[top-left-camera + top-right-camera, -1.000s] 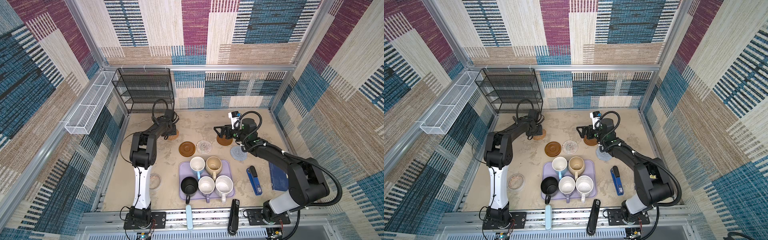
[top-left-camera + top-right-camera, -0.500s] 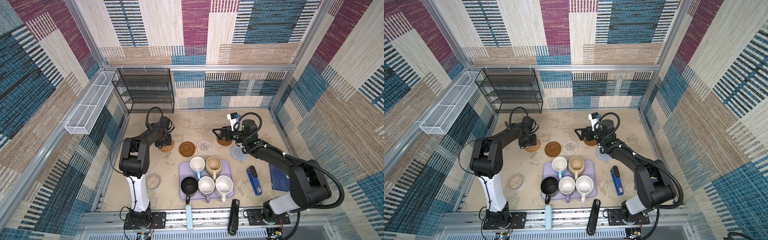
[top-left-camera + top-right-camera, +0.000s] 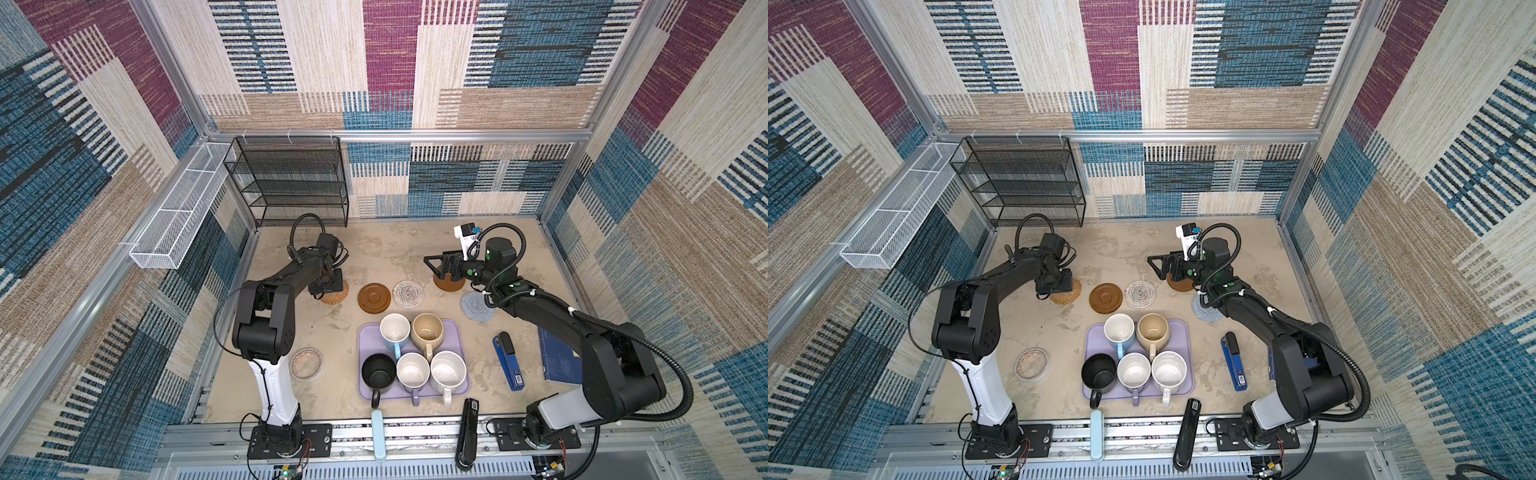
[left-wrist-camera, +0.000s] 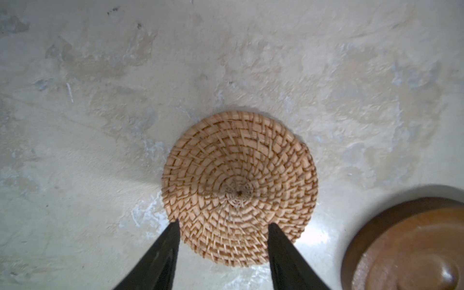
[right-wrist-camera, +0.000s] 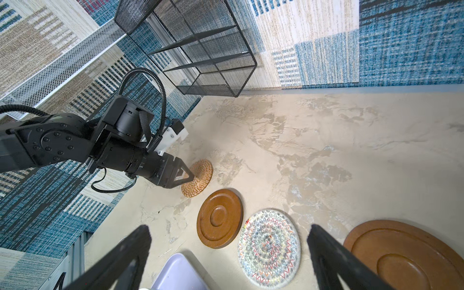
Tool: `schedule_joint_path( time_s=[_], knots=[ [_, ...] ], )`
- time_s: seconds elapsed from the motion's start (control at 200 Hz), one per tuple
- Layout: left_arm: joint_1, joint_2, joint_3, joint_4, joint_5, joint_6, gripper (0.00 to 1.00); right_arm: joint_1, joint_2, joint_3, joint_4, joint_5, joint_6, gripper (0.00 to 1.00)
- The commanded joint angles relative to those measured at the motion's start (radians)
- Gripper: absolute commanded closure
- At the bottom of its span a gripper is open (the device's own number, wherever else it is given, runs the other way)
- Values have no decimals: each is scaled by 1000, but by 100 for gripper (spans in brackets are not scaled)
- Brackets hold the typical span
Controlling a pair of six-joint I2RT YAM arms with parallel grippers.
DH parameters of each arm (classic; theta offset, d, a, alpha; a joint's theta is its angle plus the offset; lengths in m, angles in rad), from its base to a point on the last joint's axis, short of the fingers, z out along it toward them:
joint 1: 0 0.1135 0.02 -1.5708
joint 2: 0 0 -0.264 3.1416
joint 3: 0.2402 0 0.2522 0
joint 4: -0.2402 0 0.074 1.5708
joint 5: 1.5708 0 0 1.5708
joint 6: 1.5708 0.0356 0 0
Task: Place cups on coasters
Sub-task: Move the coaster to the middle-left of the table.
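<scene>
Mottled beige table, enclosed by patterned walls; mesh rack at 11 o'clock. Five coasters form a row across mid-table, 9 to 3 o'clock. Five cups stand on the tray at 6 o'clock. Left gripper: half open, empty, tips at the rattan coaster rim. Right gripper: fully open, empty, near the row's 3 o'clock end. Bare table spans 12 o'clock.

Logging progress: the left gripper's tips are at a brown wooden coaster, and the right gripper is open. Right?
Not quite: the left gripper has its tips at the woven rattan coaster, as the left wrist view shows. The right gripper is open.
</scene>
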Motion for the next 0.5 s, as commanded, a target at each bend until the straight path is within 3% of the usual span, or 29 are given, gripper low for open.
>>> schedule_joint_path(
  time_s=[0.0, 0.185, 0.306, 0.381, 0.491],
  knots=[
    [-2, -26, -7, 8, 20, -6, 41, 1, -6, -2, 20, 7, 14, 0],
    [-21, -151, -19, -9, 35, 8, 35, 0, -17, 21, -25, -6, 6, 0],
    [-84, -204, -17, -22, 63, 46, 19, 1, -32, 52, -110, 31, 9, 0],
    [-121, -208, -32, -11, 142, 49, 7, 1, -52, 51, -134, 38, -10, 0],
    [-168, -205, -48, 4, 236, 23, 2, 1, -61, 52, -125, -91, -24, 0]
  ],
)
